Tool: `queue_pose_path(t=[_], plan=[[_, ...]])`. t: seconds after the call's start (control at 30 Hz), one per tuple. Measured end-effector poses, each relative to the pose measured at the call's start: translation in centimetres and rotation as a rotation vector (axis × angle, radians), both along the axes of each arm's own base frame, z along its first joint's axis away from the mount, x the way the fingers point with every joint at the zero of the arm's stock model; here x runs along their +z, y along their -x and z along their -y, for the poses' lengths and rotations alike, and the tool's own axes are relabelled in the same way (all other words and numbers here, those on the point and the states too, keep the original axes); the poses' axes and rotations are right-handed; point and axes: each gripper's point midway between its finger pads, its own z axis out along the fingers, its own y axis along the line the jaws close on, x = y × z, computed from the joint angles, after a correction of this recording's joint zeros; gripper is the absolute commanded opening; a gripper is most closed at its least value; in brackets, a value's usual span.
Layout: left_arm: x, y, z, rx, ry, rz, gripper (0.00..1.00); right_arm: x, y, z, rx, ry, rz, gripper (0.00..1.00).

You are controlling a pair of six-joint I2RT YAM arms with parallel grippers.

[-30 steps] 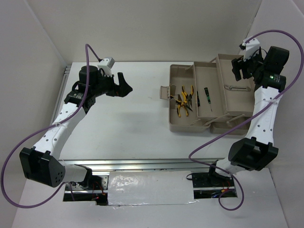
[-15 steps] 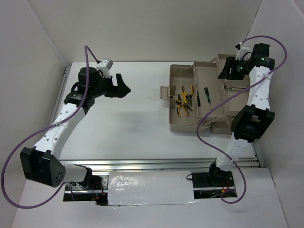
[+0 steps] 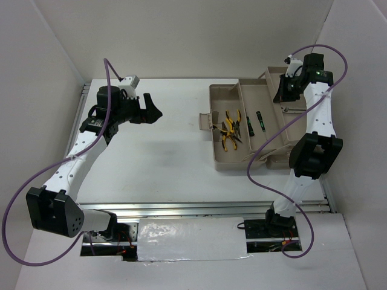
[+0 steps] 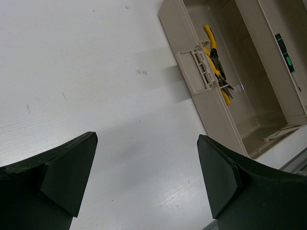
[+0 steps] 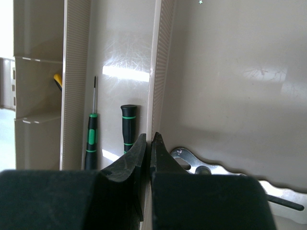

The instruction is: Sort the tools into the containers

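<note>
- Top external: the beige toolbox (image 3: 216,158) stands near the table's (image 3: 163,151) far right corner, trays folded out. Three pliers (image 3: 230,130) lie in its deep tub and screwdrivers (image 3: 259,121) in the adjoining tray. The left gripper (image 3: 151,109) hangs over the table's left half; the right gripper (image 3: 281,93) is at the outer trays.
- Left wrist: jaws spread wide and empty above bare table, beside the toolbox's latch wall.
- Right wrist: jaws closed at a tray's dividing wall; any pinch on it cannot be told. The flat grey metal piece (image 5: 216,170) lies just beyond that wall.
</note>
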Motion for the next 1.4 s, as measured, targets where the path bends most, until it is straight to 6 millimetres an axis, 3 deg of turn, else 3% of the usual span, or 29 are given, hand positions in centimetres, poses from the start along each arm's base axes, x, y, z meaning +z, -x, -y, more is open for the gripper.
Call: queue_pose_path(t=[0.27, 0.77, 0.8, 0.87, 0.9, 0.97, 1.0, 1.03, 1.1, 1.2, 1.3, 1.4], plan=[[-1.4, 0.0, -0.5, 0.014, -0.002, -0.033, 0.99, -0.1, 0.1, -2.5, 0.029, -0.036, 0.01, 0.0], [-5.8, 0.1, -0.2, 0.062, 0.05, -0.175, 0.97, -0.1, 3.5, -14.9, 0.123, -0.293, -0.029, 0.0], [-6.3, -0.2, 0.0, 0.06, 0.054, -0.188, 0.97, -0.1, 3.8, -15.4, 0.125, -0.317, -0.037, 0.1], [-7.4, -0.5, 0.3, 0.061, 0.064, -0.221, 0.94, 0.1, 4.1, -16.2, 0.13, -0.356, -0.055, 0.19], [-8.1, -0.7, 0.4, 0.061, 0.067, -0.239, 0.9, 0.2, 4.3, -16.6, 0.133, -0.37, -0.061, 0.34], [-9.4, -1.1, 0.7, 0.057, 0.068, -0.269, 0.87, 0.5, 4.7, -17.2, 0.134, -0.404, -0.082, 0.5], [-10.2, -1.3, 0.8, 0.054, 0.067, -0.289, 0.86, 0.8, 4.9, -17.4, 0.138, -0.425, -0.09, 0.69], [-10.9, -1.4, 1.0, 0.052, 0.067, -0.311, 0.84, 1.2, 5.1, -17.6, 0.138, -0.439, -0.099, 0.75], [-12.4, -1.9, 1.5, 0.05, 0.073, -0.356, 0.82, 2.5, 5.3, -17.5, 0.154, -0.456, -0.093, 0.79], [-13.7, -3.2, 2.4, 0.035, 0.073, -0.389, 0.79, 6.4, 4.5, -16.1, 0.168, -0.452, 0.004, 0.79], [-13.8, -4.9, 3.6, 0.014, 0.08, -0.386, 0.75, 10.7, 2.9, -11.3, 0.113, -0.385, 0.164, 0.76], [-13.2, -7.5, 4.8, -0.006, 0.104, -0.361, 0.71, 13.6, 2.1, -5.7, 0.013, -0.264, 0.287, 0.76]])
